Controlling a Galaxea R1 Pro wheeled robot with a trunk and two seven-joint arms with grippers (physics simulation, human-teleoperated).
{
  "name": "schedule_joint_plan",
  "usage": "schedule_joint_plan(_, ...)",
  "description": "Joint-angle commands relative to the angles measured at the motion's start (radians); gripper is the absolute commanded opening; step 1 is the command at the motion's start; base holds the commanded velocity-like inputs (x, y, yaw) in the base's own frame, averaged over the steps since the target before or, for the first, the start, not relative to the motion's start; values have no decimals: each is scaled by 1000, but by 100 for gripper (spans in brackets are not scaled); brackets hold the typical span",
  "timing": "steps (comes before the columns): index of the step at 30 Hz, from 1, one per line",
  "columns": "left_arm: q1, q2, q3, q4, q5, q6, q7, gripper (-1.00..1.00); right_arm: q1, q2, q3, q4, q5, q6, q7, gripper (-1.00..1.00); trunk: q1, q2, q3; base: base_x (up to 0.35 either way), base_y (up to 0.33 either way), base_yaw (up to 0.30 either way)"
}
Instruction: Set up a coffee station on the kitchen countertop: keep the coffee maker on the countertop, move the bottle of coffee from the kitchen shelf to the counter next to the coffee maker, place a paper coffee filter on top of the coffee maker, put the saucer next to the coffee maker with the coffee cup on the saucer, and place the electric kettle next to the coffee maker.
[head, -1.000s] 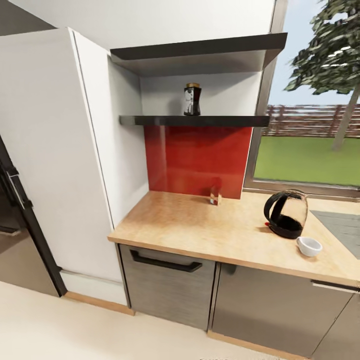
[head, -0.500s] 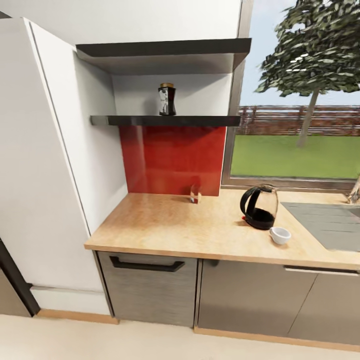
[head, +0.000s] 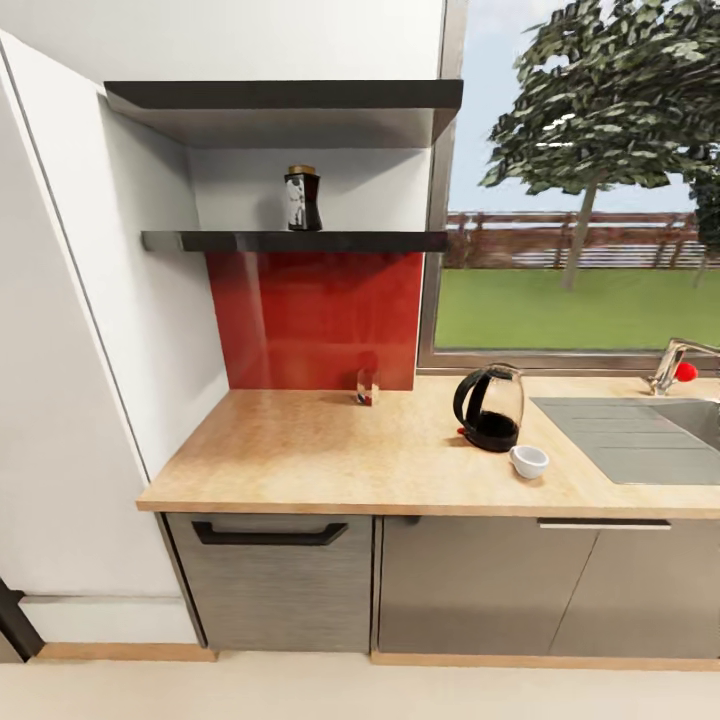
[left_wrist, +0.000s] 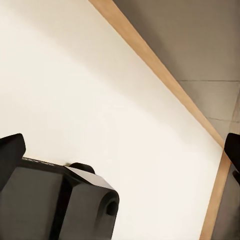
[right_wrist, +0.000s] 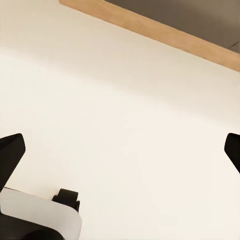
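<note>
Head view, countertop (head: 320, 460): we see a pale wood-look worktop running across the frame above steel-grey cabinets (head: 470, 585), with a steel sink (head: 640, 435) and its tap (head: 675, 362) set in at about 3 o'clock.
Head view, bottle of coffee (head: 302, 199): we find the small dark jar with a yellowish lid standing upright on the lower black shelf (head: 295, 241), at about 11 o'clock from the frame's centre, well above the worktop.
Head view, electric kettle (head: 490, 407): we see the dark, glassy kettle upright on the worktop at about 4 o'clock from the centre, close to the sink's near edge.
Head view, coffee cup (head: 529, 460): we see a small white cup on the worktop just beside the kettle, at the kettle's 4 o'clock.
Head view, backsplash: we note a small clear object (head: 367, 386) on the worktop against the red panel (head: 315, 320); what it is we cannot tell.
Head view, window (head: 580, 200): we see lawn, a fence and a tree outside.
Left wrist view, left gripper (left_wrist: 122, 150): we see its dark fingertips at opposite frame edges, spread wide with nothing between them, over pale floor (left_wrist: 100, 100) and a wooden plinth strip (left_wrist: 165, 75).
Right wrist view, right gripper (right_wrist: 122, 150): we see its fingertips likewise spread wide and empty over pale floor.
</note>
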Motion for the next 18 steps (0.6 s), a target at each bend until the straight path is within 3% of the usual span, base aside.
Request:
schedule_joint_plan(1, -1, 0, -8, 0, 10, 4, -3, 100, -1, 0, 4, 0, 0, -3, 0, 100, 0, -1, -1, 0, 0, -15)
schedule_joint_plan(11, -1, 4, -15, -13, 10, 5, 20, 100, -1, 3, 1, 1, -1, -3, 0, 100, 0, -1, -1, 0, 0, -2)
schedule_joint_plan(13, -1, 5, -18, -63, 10, 8, 29, 100, -1, 3, 1, 1, -1, -3, 0, 100, 0, -1, -1, 0, 0, 0)
schedule_joint_plan(16, -1, 6, -26, -234, 10, 63, 32, 100, -1, 2, -1, 2, -1, -3, 0, 100, 0, -1, -1, 0, 0, 0)
schedule_joint_plan(17, -1, 6, -31, -284, 10, 91, 33, 100, -1, 2, -1, 3, -1, -3, 0, 100, 0, -1, -1, 0, 0, 0)
schedule_joint_plan(18, -1, 5, -44, -388, 10, 158, 34, 100, -1, 1, -1, 3, -1, -3, 0, 100, 0, -1, -1, 0, 0, 0)
